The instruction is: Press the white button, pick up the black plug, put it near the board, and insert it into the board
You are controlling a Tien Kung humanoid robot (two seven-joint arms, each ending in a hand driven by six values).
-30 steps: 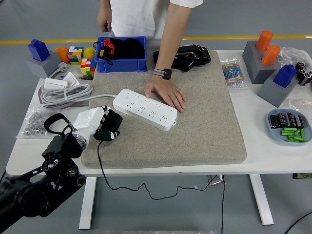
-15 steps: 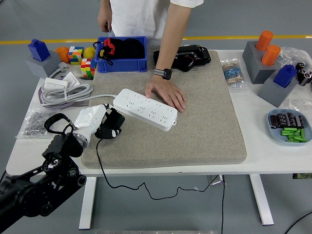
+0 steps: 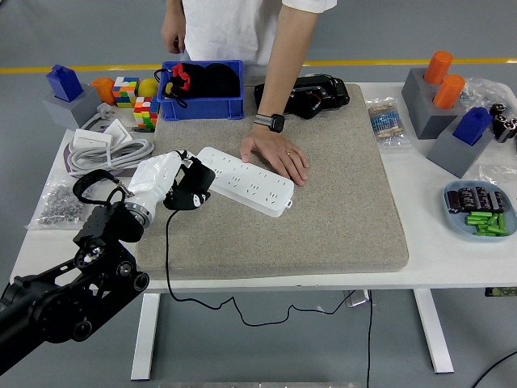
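1 robot hand [image 3: 174, 184] (left) grips black plug [image 3: 191, 191] beside white board [image 3: 246, 180].

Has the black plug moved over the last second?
Yes. The left hand carried the black plug up and right, onto the power strip's left end.

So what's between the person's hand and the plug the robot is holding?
In the head view, only the white power strip lies between the person's hand and the black plug in the left hand.
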